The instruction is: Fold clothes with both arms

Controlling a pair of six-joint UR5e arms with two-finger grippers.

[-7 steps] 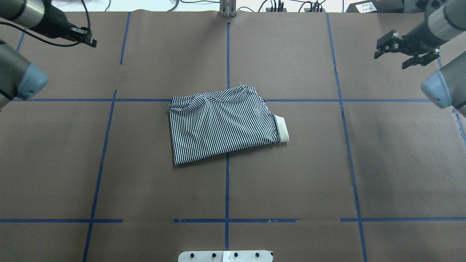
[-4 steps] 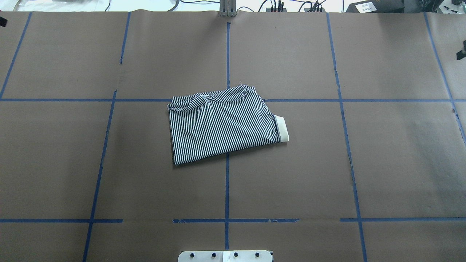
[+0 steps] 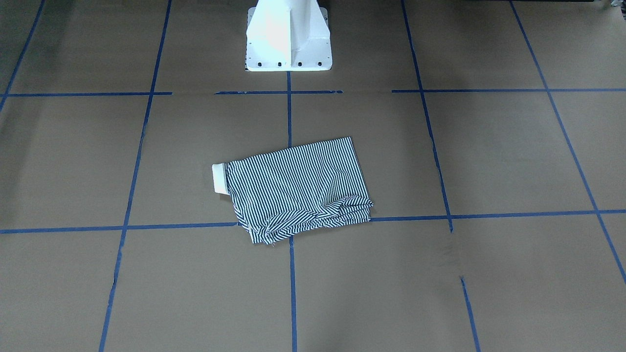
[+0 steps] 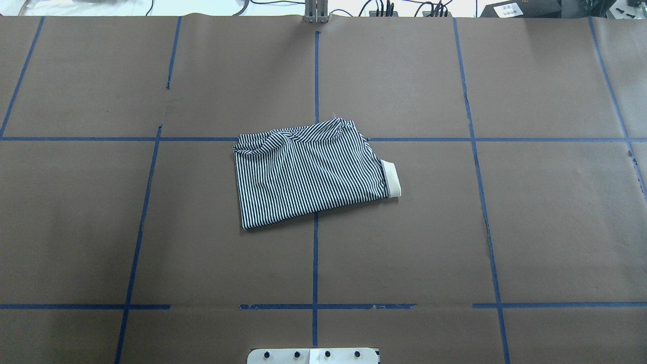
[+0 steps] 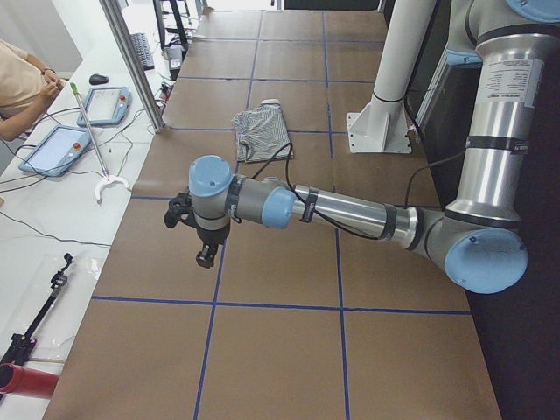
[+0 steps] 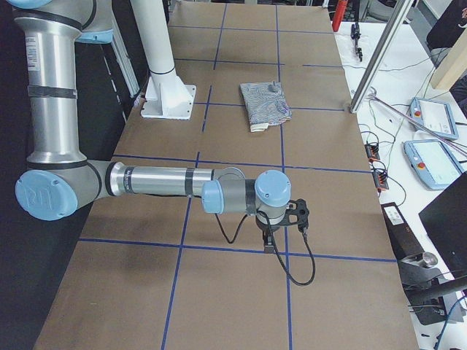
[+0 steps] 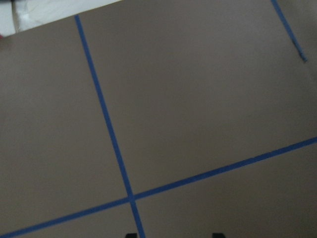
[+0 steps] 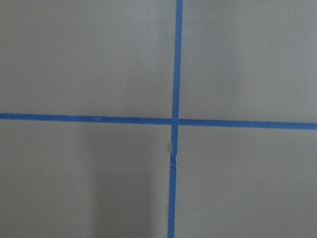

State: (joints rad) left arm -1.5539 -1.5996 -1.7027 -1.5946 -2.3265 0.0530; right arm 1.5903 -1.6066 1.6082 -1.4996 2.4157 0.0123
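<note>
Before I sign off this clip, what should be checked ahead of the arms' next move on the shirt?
1. The shirt folded compactly on the table: ok.
2. Its far edge lying flat: not ok, it is bunched.
3. The collar tucked in: not ok, it sticks out on the robot's right.
4. The left gripper clear of the shirt: ok, over bare table.
5. The right gripper clear of the shirt: ok, over bare table.
6. Grippers open or shut: both open.
</note>
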